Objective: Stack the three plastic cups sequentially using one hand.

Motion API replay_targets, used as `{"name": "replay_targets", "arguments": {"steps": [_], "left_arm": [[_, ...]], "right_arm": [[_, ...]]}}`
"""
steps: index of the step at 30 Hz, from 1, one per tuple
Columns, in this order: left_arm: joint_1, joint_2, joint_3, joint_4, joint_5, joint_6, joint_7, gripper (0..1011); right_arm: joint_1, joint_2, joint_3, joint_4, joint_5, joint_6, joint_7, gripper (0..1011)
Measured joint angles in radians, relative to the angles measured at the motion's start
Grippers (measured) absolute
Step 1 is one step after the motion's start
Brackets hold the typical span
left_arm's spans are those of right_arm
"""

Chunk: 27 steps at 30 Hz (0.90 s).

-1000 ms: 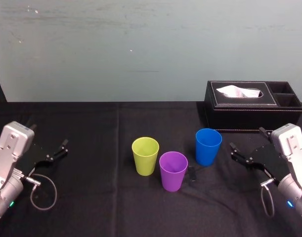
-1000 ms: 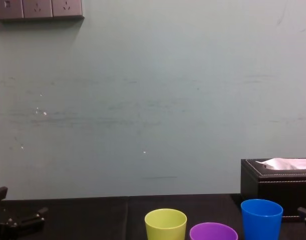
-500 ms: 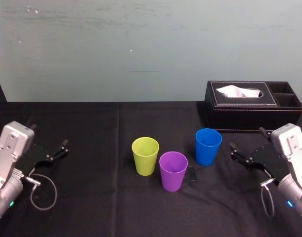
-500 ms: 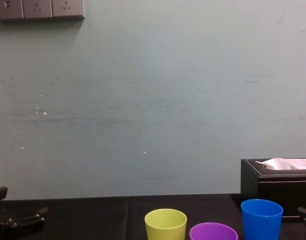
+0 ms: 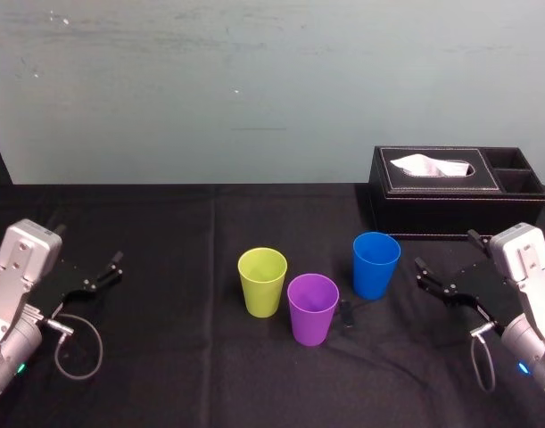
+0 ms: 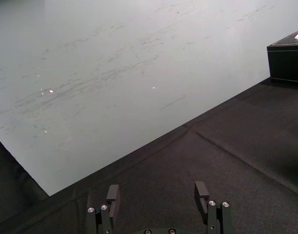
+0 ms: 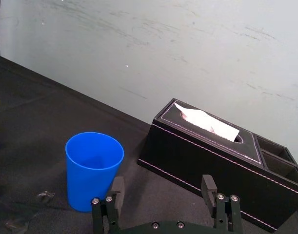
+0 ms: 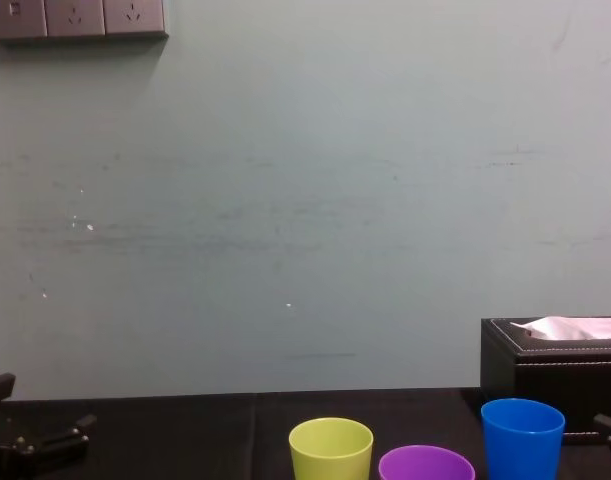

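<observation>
A plain lab or test room: a black-draped table [image 5: 165, 223] set against a bare, scuffed pale wall [image 5: 254, 80], with power sockets [image 8: 75, 17] high on the left.

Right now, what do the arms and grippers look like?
Left arm and right arm: pale grey boxy wrist segments, each with a looped grey cable and a small lit indicator. Left gripper and right gripper: black, with thin fingers studded with silver screws.
</observation>
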Motion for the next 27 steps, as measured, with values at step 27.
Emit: {"name": "replay_targets", "arguments": {"steps": [27], "left_arm": [[0.000, 0.000, 0.000, 0.000, 0.000, 0.000, 0.000, 1000]], "right_arm": [[-0.013, 0.006, 0.023, -0.035, 0.032, 0.052, 0.047, 1003]]}}
